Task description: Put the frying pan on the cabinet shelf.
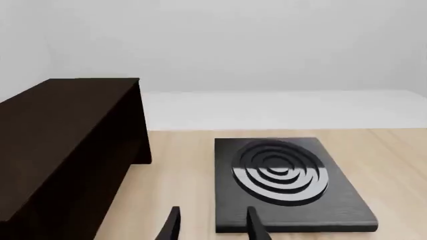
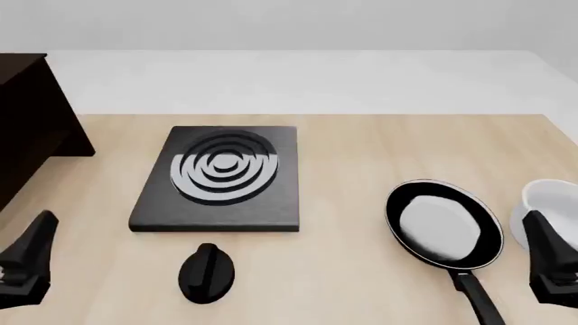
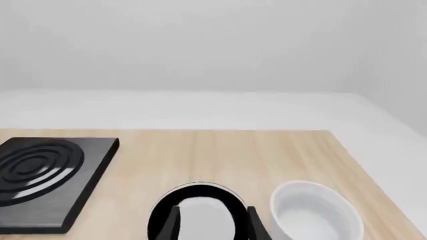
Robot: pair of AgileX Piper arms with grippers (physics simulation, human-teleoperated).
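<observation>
The frying pan (image 2: 443, 223) lies flat on the table at the right, its long black handle pointing toward the near edge. The pan (image 3: 200, 210) also shows ahead of my right gripper (image 3: 212, 226), whose fingers stand apart with nothing held. In the front view the right gripper (image 2: 551, 261) hovers just right of the pan, near the bowl. The cabinet shelf is the flat top of the dark brown cabinet (image 2: 27, 122) at the far left, seen as the cabinet (image 1: 67, 140) beside my left gripper (image 1: 212, 227). The left gripper (image 2: 27, 261) is open and empty.
A black square burner plate (image 2: 219, 179) with silver coils lies left of centre, with a black knob (image 2: 207, 272) in front of it. A white bowl (image 2: 546, 203) stands right of the pan, close to the table's right edge. The burner plate (image 1: 287, 185) lies ahead of the left gripper.
</observation>
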